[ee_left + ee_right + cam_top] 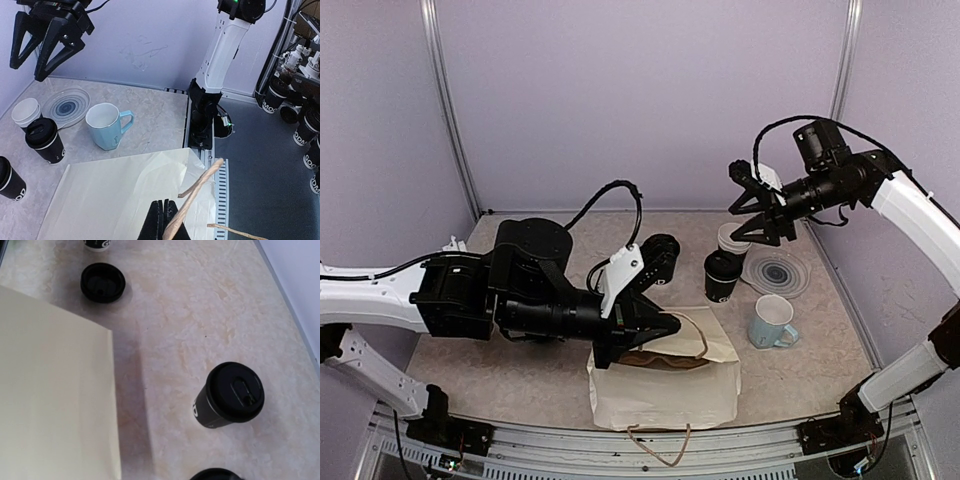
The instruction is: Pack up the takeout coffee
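Jaws of the left gripper [164, 222] pinch the twisted brown handle [197, 192] of the cream paper bag [125, 190], which could tear if pulled hard, while the right gripper [27, 70], jaws wide, hangs over lidded black paper cups [45, 140] on the surface [150, 115] beside it.

On the table [820, 360] we count three black paper cups [202, 412], with black round plastic lids [235, 390] on those whose tops show. We also count one white cup [26, 111], one light-blue ceramic mug [107, 125], one round grey plate with blue rings [66, 106] and one cream paper bag [115, 195].
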`<control>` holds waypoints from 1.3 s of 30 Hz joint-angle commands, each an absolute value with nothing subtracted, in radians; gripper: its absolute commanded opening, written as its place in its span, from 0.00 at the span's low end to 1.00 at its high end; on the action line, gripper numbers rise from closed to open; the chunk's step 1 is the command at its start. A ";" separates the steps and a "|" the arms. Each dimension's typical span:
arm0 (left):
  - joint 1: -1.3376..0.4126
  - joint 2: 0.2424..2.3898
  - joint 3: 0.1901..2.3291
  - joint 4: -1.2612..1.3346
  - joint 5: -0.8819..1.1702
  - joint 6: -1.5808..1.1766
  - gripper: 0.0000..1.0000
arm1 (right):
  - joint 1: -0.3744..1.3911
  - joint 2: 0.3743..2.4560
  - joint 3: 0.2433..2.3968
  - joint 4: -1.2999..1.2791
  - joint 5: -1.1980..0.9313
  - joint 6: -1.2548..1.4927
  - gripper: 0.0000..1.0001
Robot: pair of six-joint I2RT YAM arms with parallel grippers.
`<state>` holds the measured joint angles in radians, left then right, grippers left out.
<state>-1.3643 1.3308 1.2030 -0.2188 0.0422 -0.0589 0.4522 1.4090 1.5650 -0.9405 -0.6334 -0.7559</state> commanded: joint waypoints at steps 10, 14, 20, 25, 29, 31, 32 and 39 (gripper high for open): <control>-1.220 1.364 1.389 -0.405 -0.144 -0.160 0.00 | 0.443 1.503 1.599 -0.972 -0.465 -0.716 0.60; -1.084 1.385 1.419 -0.447 -0.046 -0.173 0.00 | 0.439 1.598 1.658 -1.028 -0.402 -0.711 0.60; -0.922 1.447 1.459 -0.437 0.091 -0.167 0.00 | 0.430 1.718 1.729 -1.099 -0.343 -0.751 0.82; -0.870 1.504 1.501 -0.433 0.156 -0.157 0.00 | 0.413 1.805 1.811 -1.184 -0.324 -0.769 0.99; -0.840 1.539 1.537 -0.440 0.193 -0.169 0.00 | 0.399 1.845 1.848 -1.212 -0.296 -0.765 0.99; -0.829 1.555 1.561 -0.457 0.199 -0.169 0.05 | 0.384 1.855 1.849 -1.207 -0.280 -0.759 0.99; -0.823 1.559 1.575 -0.468 0.199 -0.170 0.13 | 0.373 1.861 1.854 -1.209 -0.284 -0.757 0.98; -0.808 1.540 1.608 -0.548 0.196 -0.147 0.59 | 0.351 1.915 1.882 -1.254 -0.268 -0.739 0.86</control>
